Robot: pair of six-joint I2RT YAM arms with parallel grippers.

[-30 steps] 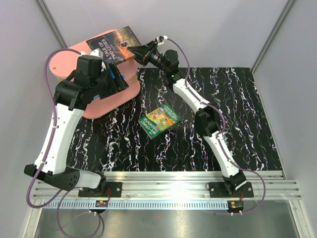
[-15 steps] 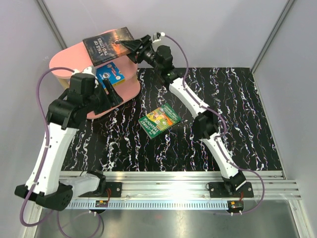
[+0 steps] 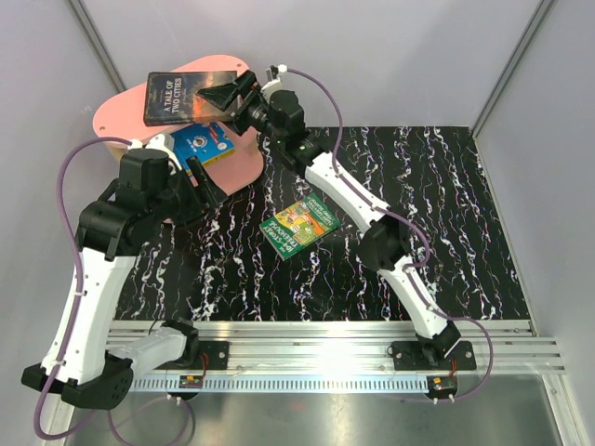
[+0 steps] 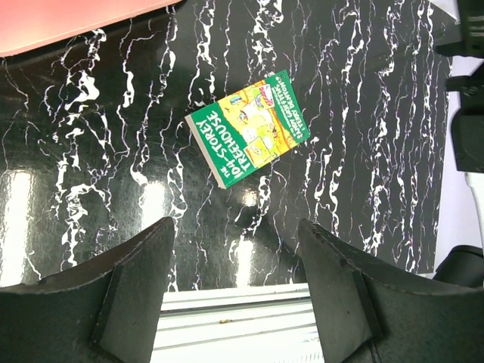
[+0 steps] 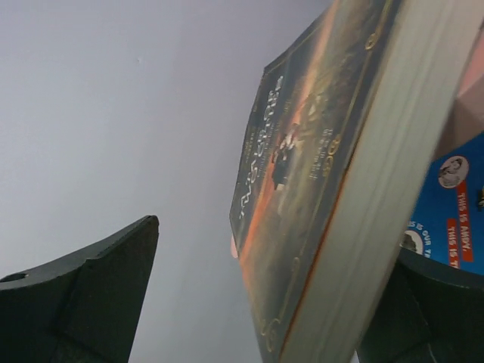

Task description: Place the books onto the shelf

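Observation:
The pink shelf (image 3: 121, 116) stands at the table's back left. A dark book (image 3: 181, 96) lies across its top board. My right gripper (image 3: 228, 91) is at that book's right edge, open. In the right wrist view the dark book (image 5: 318, 174) rests against one finger (image 5: 423, 302), while the other finger (image 5: 106, 287) stands well apart from it. A blue book (image 3: 203, 142) lies on a lower board, and shows as a blue book (image 5: 446, 219) under the dark one. A green book (image 3: 299, 223) lies flat on the table. My left gripper (image 3: 206, 190) hangs open and empty in front of the shelf; the green book (image 4: 249, 128) lies beyond its fingers.
The black marbled table (image 3: 418, 204) runs to the right, with grey walls close behind and beside it. An aluminium rail (image 3: 316, 339) with the arm bases lines the near edge. The shelf's lowest board (image 4: 60, 19) shows at the top left of the left wrist view.
My right gripper carried the dark book left over the shelf's top and opened. My left arm drew back toward the near left, uncovering the blue book.

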